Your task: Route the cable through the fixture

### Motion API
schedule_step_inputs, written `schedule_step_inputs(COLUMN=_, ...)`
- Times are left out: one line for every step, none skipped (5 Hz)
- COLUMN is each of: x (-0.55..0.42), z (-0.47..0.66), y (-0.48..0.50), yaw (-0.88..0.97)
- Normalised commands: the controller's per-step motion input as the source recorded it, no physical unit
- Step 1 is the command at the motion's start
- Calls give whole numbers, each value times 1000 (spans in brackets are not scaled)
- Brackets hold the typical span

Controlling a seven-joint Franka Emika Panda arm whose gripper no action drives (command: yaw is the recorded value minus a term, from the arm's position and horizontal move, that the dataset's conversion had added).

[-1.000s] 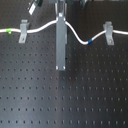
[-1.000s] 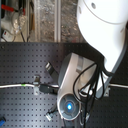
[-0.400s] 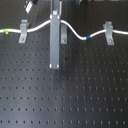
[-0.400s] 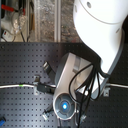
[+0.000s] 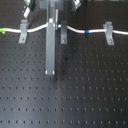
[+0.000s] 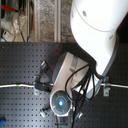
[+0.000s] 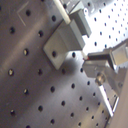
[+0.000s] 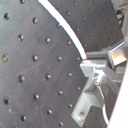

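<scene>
The white cable (image 5: 75, 30) runs across the back of the board, with a green band (image 5: 3, 32) at the first exterior view's left and a blue band (image 5: 87, 31) right of centre. It passes three grey clip fixtures: left (image 5: 23, 34), middle (image 5: 62, 35) and right (image 5: 107, 34). My gripper (image 5: 51, 26) shows as a long grey bar that meets the cable just left of the middle fixture. In the second wrist view the cable (image 8: 60, 22) ends at my fingertips (image 8: 95, 65). In the first wrist view a fixture (image 7: 62, 42) lies beside one finger (image 7: 107, 57).
The black perforated board (image 5: 90, 90) fills the first exterior view. In the second exterior view the white arm (image 6: 95, 35) and its wrist (image 6: 60, 100) cover the middle of the cable. Cluttered shelves (image 6: 15, 20) stand beyond the board's edge.
My gripper has moved toward the first exterior view's left, from over the middle fixture to left of it. The middle stretch of the cable moved with it.
</scene>
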Motion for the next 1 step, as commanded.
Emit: schedule_step_inputs(x=173, z=-63, y=628, yaw=0)
